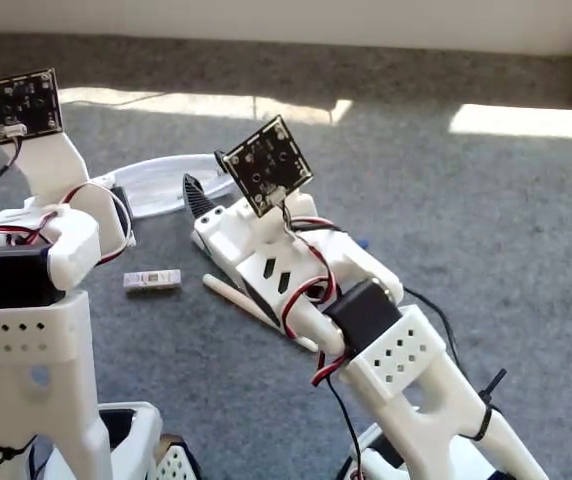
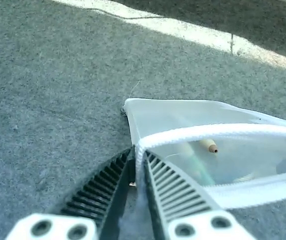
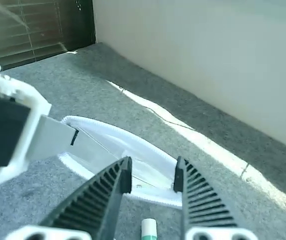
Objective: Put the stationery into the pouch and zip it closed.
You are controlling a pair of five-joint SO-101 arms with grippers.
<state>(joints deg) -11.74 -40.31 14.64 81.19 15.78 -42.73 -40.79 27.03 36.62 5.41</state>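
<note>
Tightly pinched on the white rim of the pouch with the left gripper. Holding nothing with the right gripper, spread wide just above the pouch. Inside the pouch, a pen. On the grey carpet, pouch at 10 o'clock from the middle of the high view. At 6 o'clock from it, a small white block. At 3 o'clock from that, a pale stick. Close by the right gripper, a green-and-white tube.
</note>
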